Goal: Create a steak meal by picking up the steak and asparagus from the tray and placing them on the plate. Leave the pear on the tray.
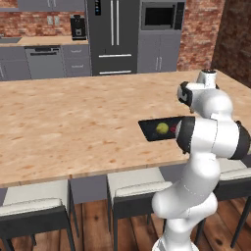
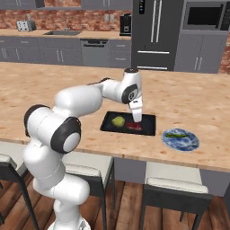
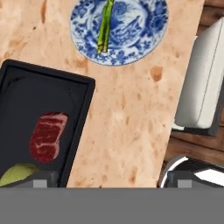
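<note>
The steak meal is sitting about half made, as far as I am reading it from here. The black tray (image 2: 148, 128) is lying on the wooden island counter (image 2: 54, 90), near its front edge, and it is carrying two of the foods. The blue and white plate (image 2: 188, 143) is resting apart from the tray on the same counter, and the asparagus (image 3: 105, 26) is already lying across it. The steak (image 3: 47, 135) is lying flat on the tray, so I am judging that move as the one left. The pear (image 2: 118, 121) is sitting beside it, as it should. The gripper (image 2: 136, 117) is hanging high above the counter, off to the front side of the steak, its fingers spread wide and empty, I am judging from the hand view.
</note>
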